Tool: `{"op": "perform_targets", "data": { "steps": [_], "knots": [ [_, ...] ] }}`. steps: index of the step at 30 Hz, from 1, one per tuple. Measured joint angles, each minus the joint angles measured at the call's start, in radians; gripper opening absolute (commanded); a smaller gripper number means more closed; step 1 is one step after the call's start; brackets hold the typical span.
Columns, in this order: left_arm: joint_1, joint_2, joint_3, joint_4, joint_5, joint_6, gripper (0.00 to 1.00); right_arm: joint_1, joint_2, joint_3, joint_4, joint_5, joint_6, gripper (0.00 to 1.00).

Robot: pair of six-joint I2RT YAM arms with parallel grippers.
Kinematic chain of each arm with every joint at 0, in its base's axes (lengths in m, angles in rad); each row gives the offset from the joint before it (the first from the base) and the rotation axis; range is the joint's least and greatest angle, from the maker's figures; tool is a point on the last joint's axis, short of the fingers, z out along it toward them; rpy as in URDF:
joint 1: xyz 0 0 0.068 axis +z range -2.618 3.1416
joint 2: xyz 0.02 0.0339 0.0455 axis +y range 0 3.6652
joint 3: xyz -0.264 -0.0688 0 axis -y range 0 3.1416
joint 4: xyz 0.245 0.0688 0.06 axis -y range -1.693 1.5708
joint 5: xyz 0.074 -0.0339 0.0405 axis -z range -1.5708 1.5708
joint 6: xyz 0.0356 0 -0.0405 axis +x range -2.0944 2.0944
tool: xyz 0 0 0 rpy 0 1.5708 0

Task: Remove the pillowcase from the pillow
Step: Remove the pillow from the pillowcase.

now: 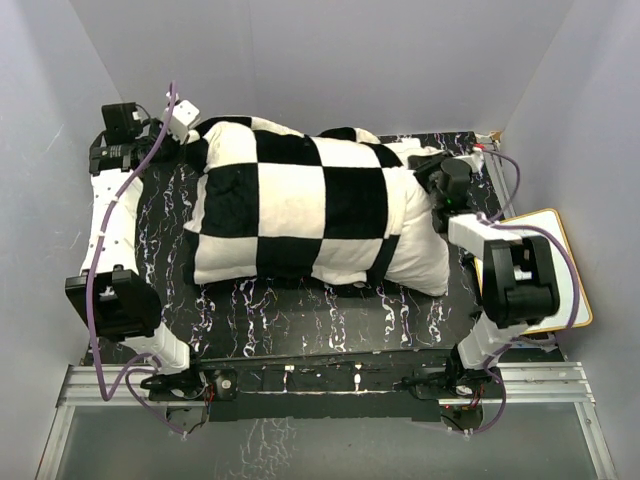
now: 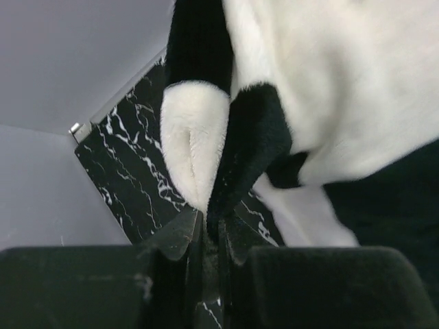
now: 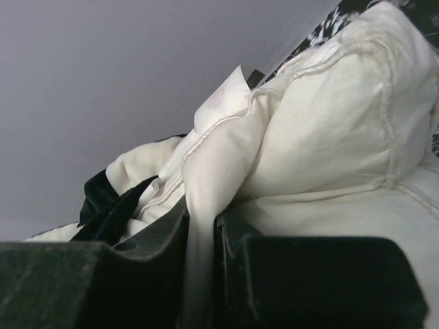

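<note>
The black-and-white checkered pillowcase (image 1: 300, 200) lies across the middle of the table and covers most of the pillow. The off-white pillow (image 1: 428, 265) pokes out at its right end. At the far left, my left gripper (image 1: 193, 133) is shut on a corner of the pillowcase (image 2: 199, 137); the plush fabric is pinched between the left gripper's (image 2: 206, 229) jaws. At the right end, my right gripper (image 1: 441, 200) is shut on a fold of the pillow (image 3: 329, 130), which runs down between the right gripper's (image 3: 202, 229) jaws. A dark edge of the pillowcase (image 3: 103, 202) shows just left of that fold.
The black marbled table (image 1: 300, 325) is walled in by grey panels at the back and on both sides. A white board with an orange rim (image 1: 560, 265) lies off the table's right edge, under my right arm. The table's far corner (image 2: 81, 130) is close to my left gripper.
</note>
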Motion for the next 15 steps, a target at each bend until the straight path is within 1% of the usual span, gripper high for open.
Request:
{"op": "perform_targets", "data": {
  "steps": [2, 4, 7, 10, 12, 15],
  "knots": [
    [0.022, -0.025, -0.055, 0.006, -0.006, 0.021, 0.0, -0.023, -0.081, -0.101, 0.077, 0.048, 0.004, 0.08],
    [0.06, -0.05, -0.115, 0.021, -0.008, 0.047, 0.0, -0.036, -0.128, -0.164, 0.14, 0.077, 0.006, 0.08],
    [0.137, -0.109, -0.257, 0.034, -0.023, 0.122, 0.0, -0.047, -0.172, -0.225, 0.196, 0.092, 0.027, 0.08],
    [0.201, -0.15, -0.376, 0.03, -0.016, 0.196, 0.0, -0.061, -0.209, -0.272, 0.216, 0.083, 0.056, 0.08],
    [0.242, -0.15, -0.402, 0.019, 0.019, 0.227, 0.0, -0.068, -0.231, -0.294, 0.218, 0.07, 0.064, 0.08],
    [0.297, -0.134, -0.402, 0.005, 0.082, 0.255, 0.0, -0.068, -0.259, -0.307, 0.206, 0.061, 0.063, 0.08]
  ]
}}
